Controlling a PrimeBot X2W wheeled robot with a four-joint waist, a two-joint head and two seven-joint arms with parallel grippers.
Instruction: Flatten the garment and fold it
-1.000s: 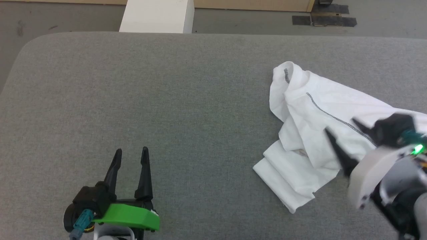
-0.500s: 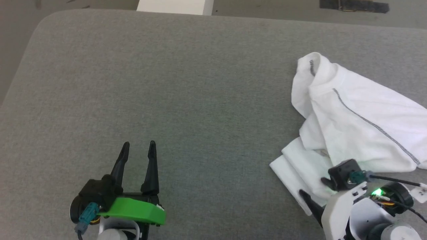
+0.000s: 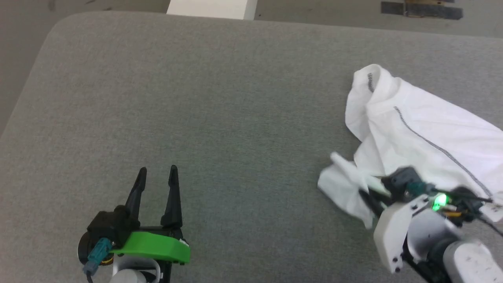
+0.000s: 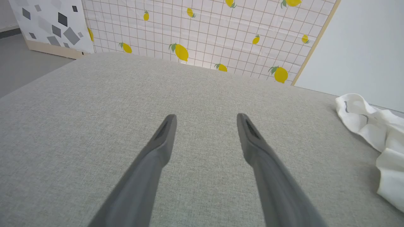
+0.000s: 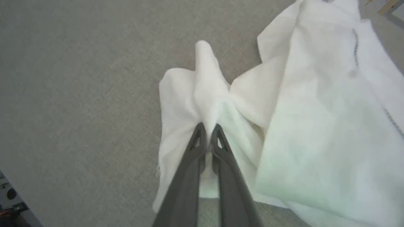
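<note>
The garment, a white thin shirt with dark zigzag seam stitching, lies crumpled at the right of the grey table. My right gripper is shut on a fold of its lower left corner, and the cloth bunches and rises between the fingertips in the right wrist view. The garment spreads to the right of those fingers. My left gripper stands open near the front left, well away from the cloth, with nothing between its fingers. The garment lies at the far right in the left wrist view.
The grey fabric-covered table has a rounded far-left corner. A rigid white box stands on the floor beyond the far edge. A lemon-patterned panel rises behind the table in the left wrist view.
My right gripper has shut on the garment's lower left corner, so the flat folded edge now bunches up. The head view shifted slightly. The left gripper stays put.
</note>
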